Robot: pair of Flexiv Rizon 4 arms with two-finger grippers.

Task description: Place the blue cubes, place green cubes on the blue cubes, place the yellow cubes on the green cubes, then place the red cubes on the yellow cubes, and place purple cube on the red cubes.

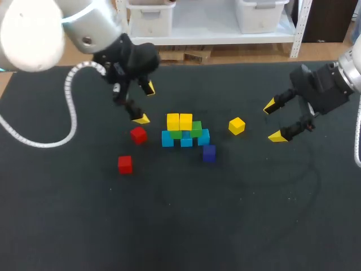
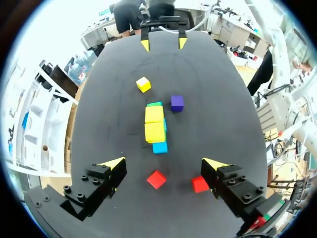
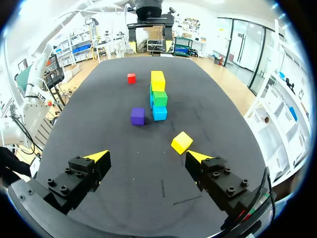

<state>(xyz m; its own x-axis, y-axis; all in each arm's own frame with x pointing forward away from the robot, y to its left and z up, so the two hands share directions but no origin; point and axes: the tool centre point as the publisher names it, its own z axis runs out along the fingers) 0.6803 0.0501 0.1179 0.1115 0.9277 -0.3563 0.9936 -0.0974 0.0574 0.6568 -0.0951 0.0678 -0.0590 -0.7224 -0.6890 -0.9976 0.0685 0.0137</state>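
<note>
While both of your pincers stand released with nothing between their yellow tips, the task's small, sharp-edged, smooth-faced blocks lie spread over the dark, matte, felt-like table mat (image 1: 67,226). At the middle of the mat you have a row of three light blue cubes (image 1: 186,140) set side by side with small gaps between them. Green cubes (image 1: 196,129) sit on that row, one showing its bare top at the row's right end, the other mostly covered. Two bright yellow cubes (image 1: 179,121) rest side by side on the green layer toward the left end. A third, loose yellow cube (image 1: 237,126) lies on the mat to the right of the stack, apart from it and turned at an angle; in the right wrist view it sits just ahead of your right gripper (image 3: 147,156), toward one finger. A dark purple cube (image 1: 209,153) stands on the mat just beside the front right corner of the blue row. Two red cubes (image 1: 138,135) lie to the left of the stack, well apart from each other. Your left gripper (image 1: 144,103) is over the nearer of them, and its wrist view shows one between the spread fingers and one close to a finger.
</note>
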